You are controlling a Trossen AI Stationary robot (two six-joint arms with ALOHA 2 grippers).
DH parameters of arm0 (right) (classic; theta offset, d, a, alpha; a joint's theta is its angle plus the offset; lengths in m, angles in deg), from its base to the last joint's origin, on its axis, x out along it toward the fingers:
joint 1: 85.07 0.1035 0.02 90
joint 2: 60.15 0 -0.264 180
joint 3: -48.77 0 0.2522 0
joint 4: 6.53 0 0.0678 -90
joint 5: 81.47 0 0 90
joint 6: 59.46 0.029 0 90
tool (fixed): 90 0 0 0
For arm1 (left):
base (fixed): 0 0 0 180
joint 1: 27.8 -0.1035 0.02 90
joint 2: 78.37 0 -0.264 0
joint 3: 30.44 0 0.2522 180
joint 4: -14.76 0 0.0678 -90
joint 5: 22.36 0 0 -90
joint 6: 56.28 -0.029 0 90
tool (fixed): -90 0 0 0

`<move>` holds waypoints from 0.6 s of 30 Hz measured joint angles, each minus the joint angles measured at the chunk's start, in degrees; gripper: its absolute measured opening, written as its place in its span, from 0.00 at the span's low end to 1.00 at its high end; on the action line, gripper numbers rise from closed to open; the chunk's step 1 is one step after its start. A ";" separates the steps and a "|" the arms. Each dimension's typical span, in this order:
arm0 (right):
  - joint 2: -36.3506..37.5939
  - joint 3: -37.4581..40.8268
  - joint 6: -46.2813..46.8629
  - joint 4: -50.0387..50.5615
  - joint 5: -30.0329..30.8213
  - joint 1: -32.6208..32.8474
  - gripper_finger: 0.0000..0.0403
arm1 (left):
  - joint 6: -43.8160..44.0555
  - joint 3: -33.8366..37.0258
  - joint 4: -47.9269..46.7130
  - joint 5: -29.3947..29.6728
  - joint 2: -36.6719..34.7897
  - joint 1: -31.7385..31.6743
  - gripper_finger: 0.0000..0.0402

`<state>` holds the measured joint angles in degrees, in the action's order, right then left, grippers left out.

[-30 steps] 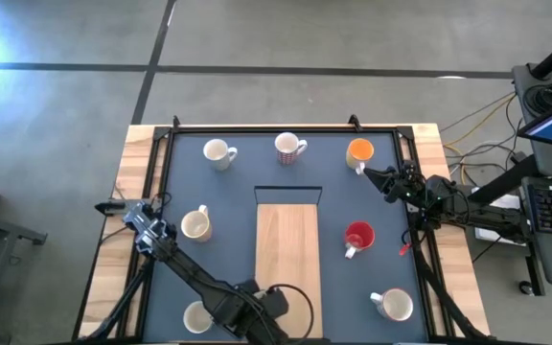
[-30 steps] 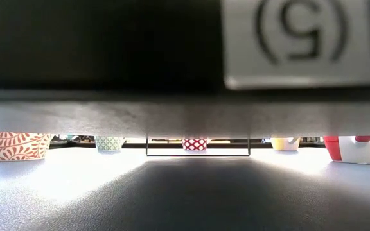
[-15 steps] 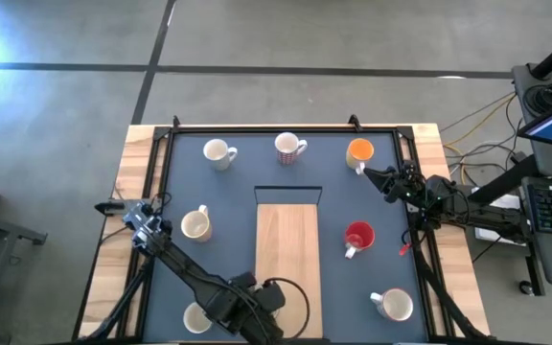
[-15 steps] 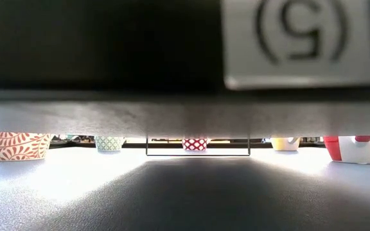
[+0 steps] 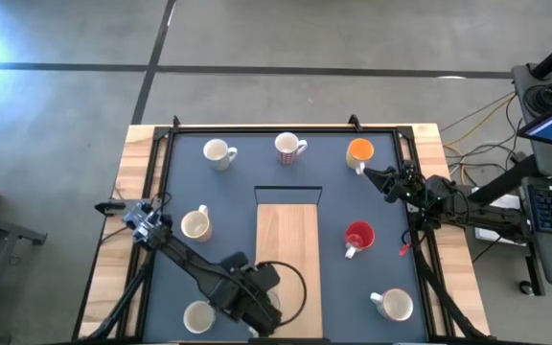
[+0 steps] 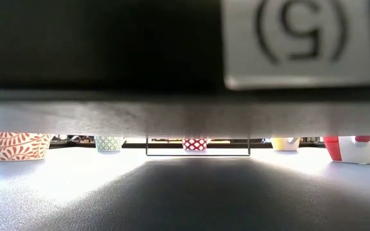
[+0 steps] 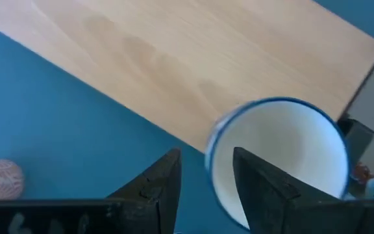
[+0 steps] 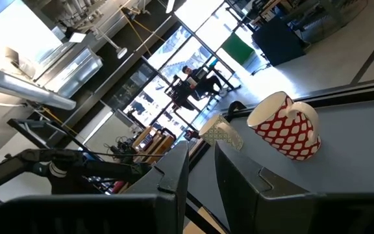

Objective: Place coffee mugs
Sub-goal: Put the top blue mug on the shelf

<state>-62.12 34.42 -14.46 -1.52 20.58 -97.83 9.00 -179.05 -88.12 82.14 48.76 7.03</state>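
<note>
As left gripper point(image 7: 203, 185) jaws part, white mug point(image 7: 278, 159) upright

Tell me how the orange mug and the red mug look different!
The orange mug sits near the table's far right corner, just in front of the right gripper; the red mug sits nearer the middle, with no gripper at it. The orange mug is orange inside; the red mug is red inside. Both stand upright on the dark mat, and both have pale handles pointing about the same way.
</note>
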 joint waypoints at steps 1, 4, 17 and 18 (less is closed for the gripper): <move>0.02 0.01 0.00 0.02 0.00 0.00 0.16 | 0.00 0.16 -0.07 0.00 0.00 -0.13 0.30; 0.00 0.00 0.00 0.02 0.00 0.00 0.16 | 0.00 0.59 0.05 0.00 0.09 -0.24 0.30; 0.00 -0.01 0.00 0.02 -0.02 0.00 0.16 | 0.35 5.07 2.26 -2.27 0.11 -0.18 0.30; 0.00 -0.01 0.00 0.02 -0.02 0.00 0.16 | 0.36 5.48 2.56 -2.44 0.11 -0.18 0.30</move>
<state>-62.12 34.41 -14.46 -1.50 20.56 -97.83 9.36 -173.57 -85.56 79.70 48.87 6.86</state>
